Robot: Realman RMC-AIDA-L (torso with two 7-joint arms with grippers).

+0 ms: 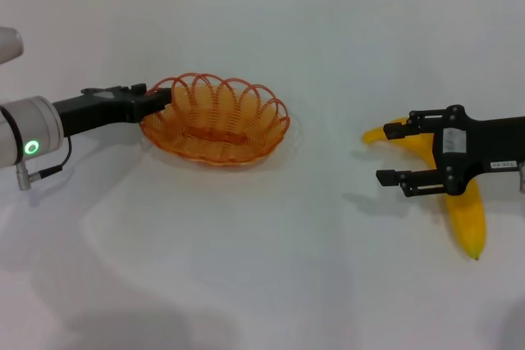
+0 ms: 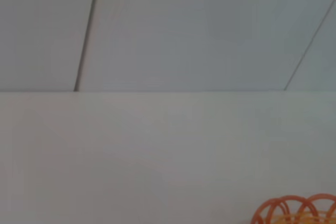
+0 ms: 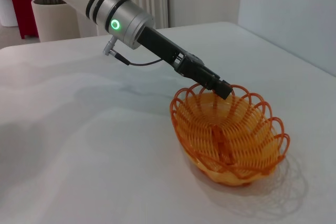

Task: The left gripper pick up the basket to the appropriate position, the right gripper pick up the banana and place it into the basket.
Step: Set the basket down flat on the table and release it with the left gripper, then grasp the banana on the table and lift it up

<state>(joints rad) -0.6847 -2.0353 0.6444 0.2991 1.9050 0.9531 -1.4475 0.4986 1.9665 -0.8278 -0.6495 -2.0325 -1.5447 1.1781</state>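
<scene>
The banana [image 1: 459, 194] lies well apart from the basket [image 1: 215, 119], on its right, long axis running away from the robot. The right gripper [image 1: 392, 153] hovers directly over the banana's middle, fingers spread across it. The left gripper [image 1: 161, 97] is opening at the basket's left rim

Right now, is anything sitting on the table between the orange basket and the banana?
No. In the head view, only bare white table lies between the basket and the banana. The right gripper hovers open over the banana.
</scene>
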